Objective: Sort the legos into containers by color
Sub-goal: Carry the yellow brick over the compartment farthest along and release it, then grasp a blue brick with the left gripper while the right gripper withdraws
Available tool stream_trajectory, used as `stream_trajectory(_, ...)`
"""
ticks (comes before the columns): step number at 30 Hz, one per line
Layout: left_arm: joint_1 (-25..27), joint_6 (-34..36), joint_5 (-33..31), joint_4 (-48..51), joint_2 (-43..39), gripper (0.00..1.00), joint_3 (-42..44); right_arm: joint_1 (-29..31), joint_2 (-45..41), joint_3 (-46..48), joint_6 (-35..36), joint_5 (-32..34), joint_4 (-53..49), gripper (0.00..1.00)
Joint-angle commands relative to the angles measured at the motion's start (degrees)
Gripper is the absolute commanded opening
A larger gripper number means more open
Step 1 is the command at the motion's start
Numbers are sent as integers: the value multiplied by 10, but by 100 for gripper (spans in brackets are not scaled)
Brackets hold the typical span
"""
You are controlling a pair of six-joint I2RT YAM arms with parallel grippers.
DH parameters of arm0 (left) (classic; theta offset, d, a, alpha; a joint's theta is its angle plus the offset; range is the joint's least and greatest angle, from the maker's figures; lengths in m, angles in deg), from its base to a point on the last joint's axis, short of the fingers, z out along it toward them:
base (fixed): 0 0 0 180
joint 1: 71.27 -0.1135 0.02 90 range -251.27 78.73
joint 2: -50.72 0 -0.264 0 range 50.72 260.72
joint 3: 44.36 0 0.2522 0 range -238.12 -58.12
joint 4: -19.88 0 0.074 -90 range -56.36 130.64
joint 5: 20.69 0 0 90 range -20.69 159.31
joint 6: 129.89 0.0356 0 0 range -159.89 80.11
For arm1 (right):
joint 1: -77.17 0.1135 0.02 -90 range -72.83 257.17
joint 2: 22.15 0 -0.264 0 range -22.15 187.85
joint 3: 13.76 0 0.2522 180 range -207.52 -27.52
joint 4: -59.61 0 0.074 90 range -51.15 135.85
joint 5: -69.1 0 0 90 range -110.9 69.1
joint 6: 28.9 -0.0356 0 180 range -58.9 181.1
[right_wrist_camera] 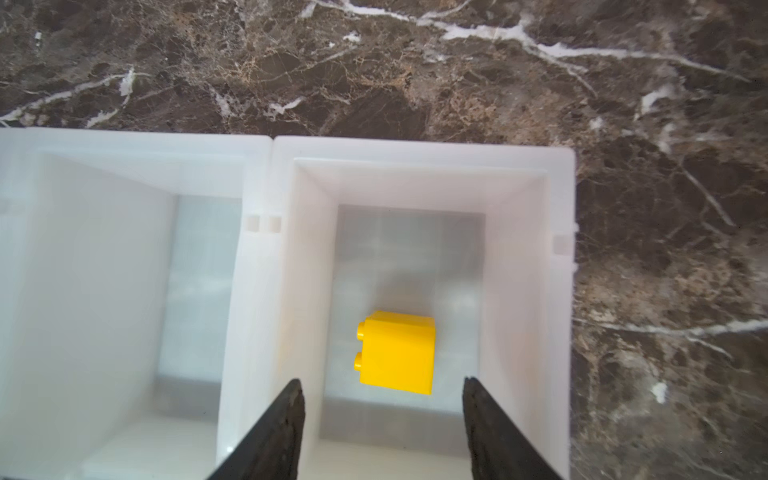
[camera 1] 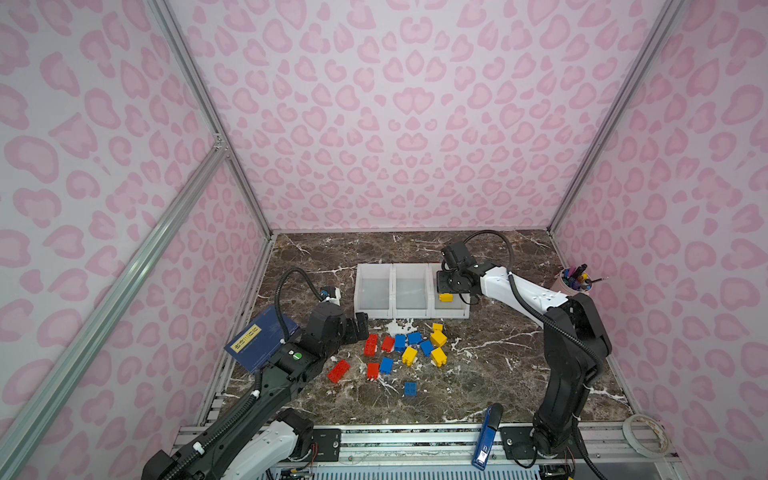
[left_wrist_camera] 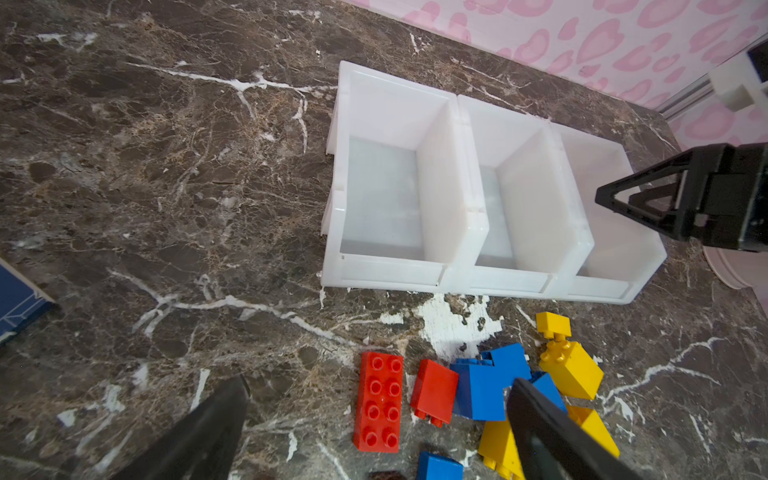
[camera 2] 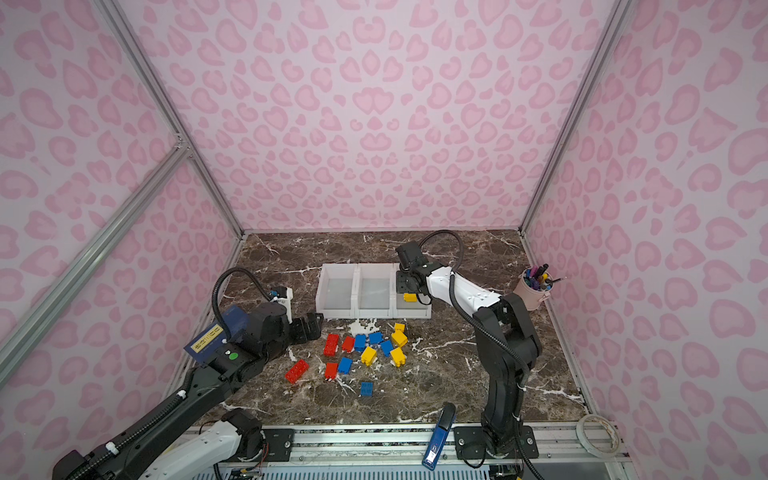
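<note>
Over the right bin: the right claw (right_wrist_camera: 381, 381) hangs above the right bin (right_wrist_camera: 415, 149). Its two black fingers are apart, with nothing between them.
Yellow brick: one yellow brick (right_wrist_camera: 397, 353) lies on its side on the floor of that bin. Its bumps point at the wall next to the middle bin. No finger touches it.
Other bins: the middle bin (right_wrist_camera: 124, 141) and the left bin (left_wrist_camera: 399, 83) show nothing inside.
Bricks on the table: the other legos (camera 1: 409, 345) lie in a loose bunch on the table (camera 1: 498, 374), just in front of the bins. Red, blue and yellow are mixed, and some touch each other.
Left claw: the left claw (left_wrist_camera: 377, 388) is wide apart and holds nothing. It hangs well above the table at the left side of the bunch, near the long red brick (left_wrist_camera: 378, 401).
Step now: the yellow drop looks done, so I think the right claw should come away.
How to do it well: go straight up first, so the fingers do not bump the bin walls or push the joined bins. Keep the fingers apart on the way.
Next pick: a yellow brick at the right edge (camera 1: 438, 357) looks easy to reach. Pinch its flat sides, not a corner.
Sharing: both arms may meet over the bunch, so one should wait.
Leave alone: the blue stapler (camera 1: 488, 436) and the pen cup (camera 1: 571, 284).
How far: only one brick is sorted, so there is a lot left.
</note>
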Motion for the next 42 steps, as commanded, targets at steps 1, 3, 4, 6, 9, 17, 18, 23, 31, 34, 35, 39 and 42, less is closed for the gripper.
stream_trajectory(1,6,0,-5,4,9,99,-1,2,-26,17,8,11,-14,62)
stream_trajectory(3,11,1,-5,6,18,98,-6,2,-48,32,7,13,-15,62)
stream_trajectory(4,13,1,-6,7,25,98,-7,3,-59,42,6,15,-15,62)
stream_trajectory(6,23,2,-7,11,39,96,-14,4,-82,58,3,21,-17,62)
stream_trajectory(9,43,0,-8,14,63,93,-25,8,-118,93,-5,32,-18,62)
stream_trajectory(17,116,-23,-20,5,168,89,-71,11,-214,190,-39,46,-23,62)
stream_trajectory(18,124,-27,-19,4,187,87,-79,12,-226,201,-43,47,-22,62)
stream_trajectory(23,160,-23,-11,1,268,81,-125,13,-263,247,-62,51,-19,62)
stream_trajectory(31,187,-29,0,12,365,73,-178,13,-290,273,-69,51,-19,62)
stream_trajectory(34,190,-36,-4,18,384,69,-185,13,-293,278,-70,48,-18,62)
stream_trajectory(35,191,-36,-5,18,389,69,-187,13,-293,278,-70,48,-17,62)
stream_trajectory(39,196,-29,-7,29,414,64,-200,13,-294,286,-73,47,-12,62)
stream_trajectory(42,202,-32,-18,43,431,59,-210,14,-298,297,-79,48,-5,62)
